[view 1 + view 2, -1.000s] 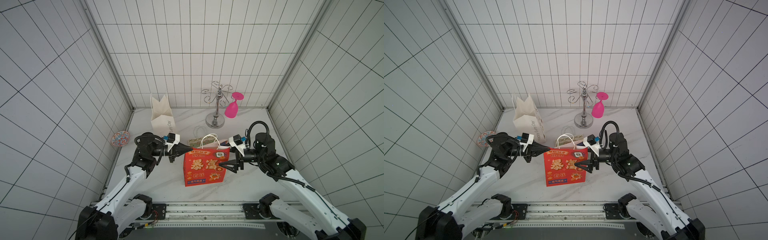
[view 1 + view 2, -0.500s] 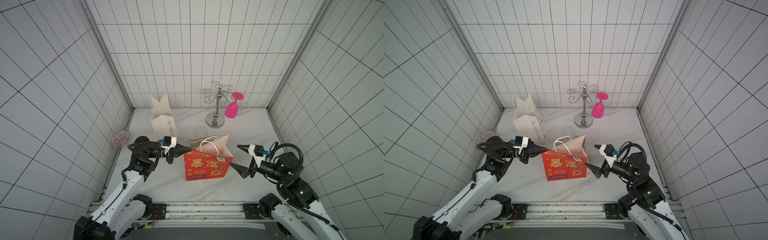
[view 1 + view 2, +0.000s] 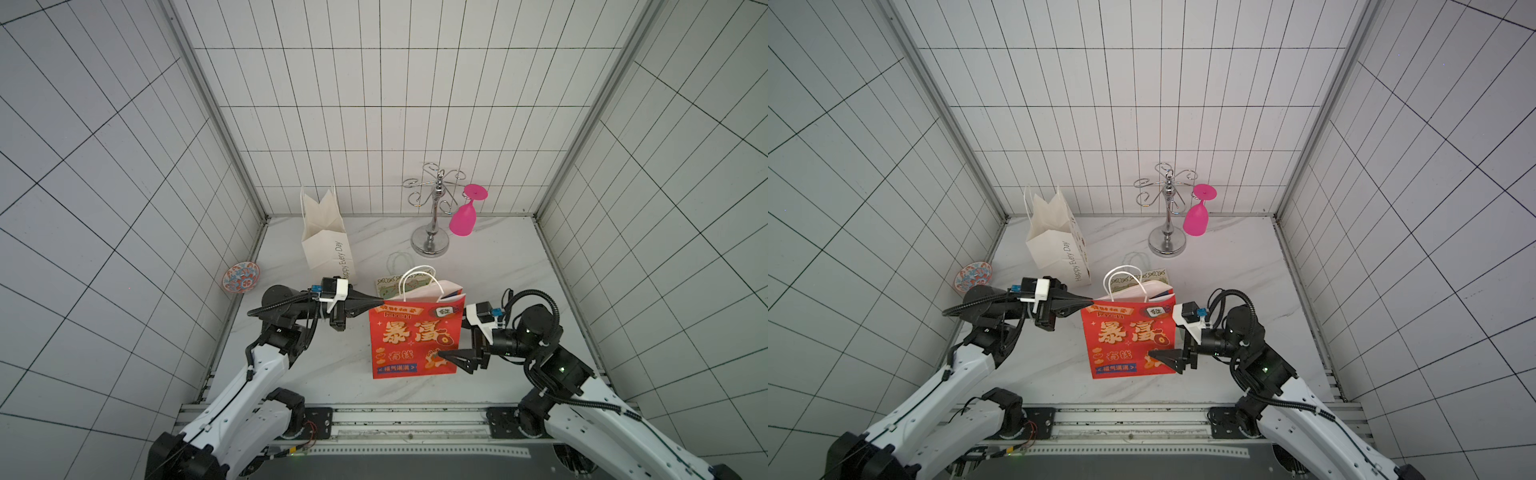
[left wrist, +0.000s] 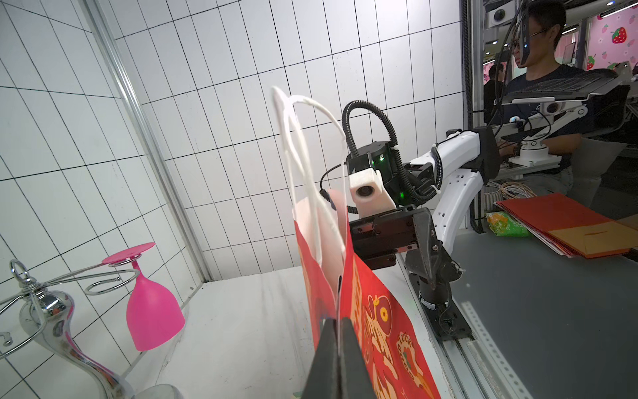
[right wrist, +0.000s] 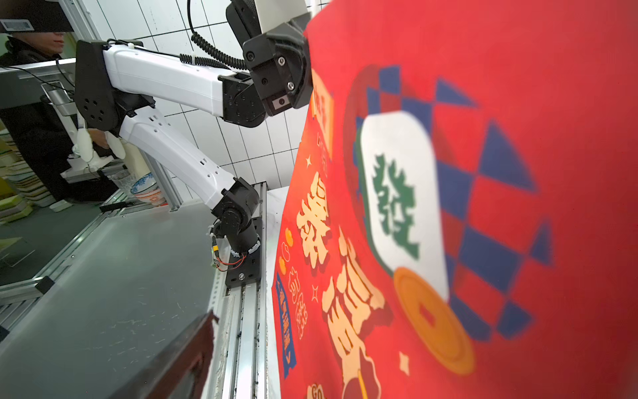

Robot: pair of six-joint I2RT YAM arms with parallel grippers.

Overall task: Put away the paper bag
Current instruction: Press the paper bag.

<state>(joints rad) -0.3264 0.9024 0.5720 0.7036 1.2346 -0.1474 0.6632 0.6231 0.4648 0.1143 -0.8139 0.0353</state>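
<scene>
The marble table (image 3: pixel 498 282) carries everything, and the two grippers meet over its front half. Between them stands the red paper bag (image 3: pixel 415 336), upright, printed face toward the front rail, its white handles (image 3: pixel 417 276) up. The left gripper (image 3: pixel 380 308) is clenched on the bag's top corner nearest it; the left wrist view shows the two fingers (image 4: pixel 324 359) pressed together with the paper edge between them. The right gripper (image 3: pixel 455 338) is at the bag's opposite side edge with its jaws spread wide. One finger (image 3: pixel 455 359) lies in front of the printed face, low down; the other is hidden, so I cannot tell whether it touches the paper.

Beyond the left gripper, toward the back wall, stands a white bag (image 3: pixel 324 245), open at the top. Beyond the right gripper, near the back wall, is a chrome glass rack (image 3: pixel 431 243) with a pink glass (image 3: pixel 462 222) hanging upside down from one arm. Just behind the red bag a small patterned bag (image 3: pixel 388 282) lies flat. A small painted dish (image 3: pixel 241 277) sits at the table's edge, on the outer side of the left arm.
</scene>
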